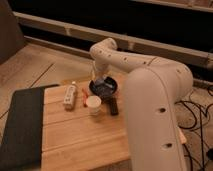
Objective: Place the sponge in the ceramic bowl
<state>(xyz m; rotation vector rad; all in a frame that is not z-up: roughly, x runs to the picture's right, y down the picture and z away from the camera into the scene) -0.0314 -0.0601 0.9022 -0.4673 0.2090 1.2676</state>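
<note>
In the single camera view my gripper (pixel 99 78) hangs at the centre of the frame, right over the ceramic bowl (pixel 114 90), and I cannot tell whether it is open, closed or gripping anything. The sponge (pixel 103 84) shows as a small blue-grey patch inside the bowl's dark round outline, just under my gripper; whether it rests on the bowl's floor or is clear of it I cannot make out. Just below the bowl stands a white cup (pixel 93 104), with a black block (pixel 113 106) beside it to the right and a pale bottle-like object (pixel 70 96) lying to the left. They sit on a wooden table (pixel 75 137) whose left part is covered by a dark mat (pixel 22 125). Behind runs a dark wall, and cables (pixel 200 112) trail at the right. My white arm (pixel 150 95) fills the right side and hides the table's far right corner.
</note>
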